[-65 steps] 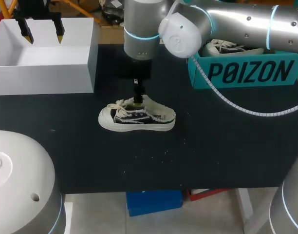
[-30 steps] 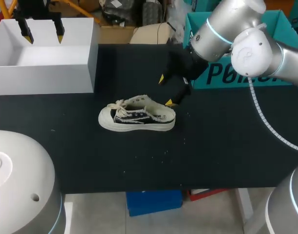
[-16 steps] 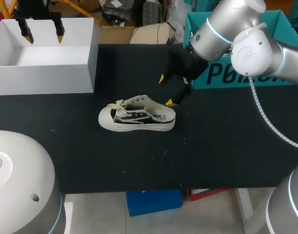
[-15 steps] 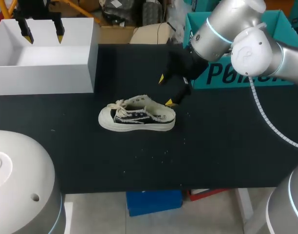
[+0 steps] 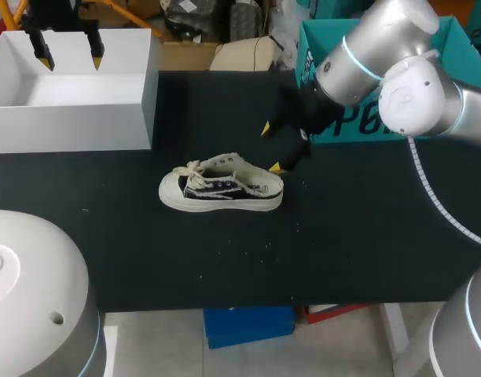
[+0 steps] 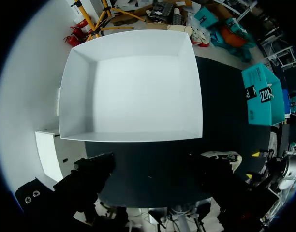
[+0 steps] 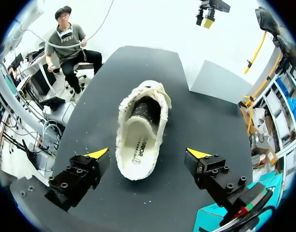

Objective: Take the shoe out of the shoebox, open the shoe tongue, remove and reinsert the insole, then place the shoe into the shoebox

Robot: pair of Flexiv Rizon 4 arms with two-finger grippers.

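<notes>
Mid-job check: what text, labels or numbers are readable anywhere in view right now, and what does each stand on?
Teal box, front face: large black letters, mostly hidden behind the right arm; not readable as a word.
Same teal box in the left wrist view: white print, too small to read.
Insole inside the shoe: a short dark print, too small and blurred to read.
White box: no print visible.

I count one black-and-cream canvas sneaker [image 5: 222, 191] on one black table [image 5: 343, 251]. Boxes, two: one open white cardboard box [image 5: 75, 102], one teal cardboard shoebox [image 5: 313, 47]. Grippers, two: left gripper [image 5: 67, 51], right gripper [image 5: 270, 148].
</notes>
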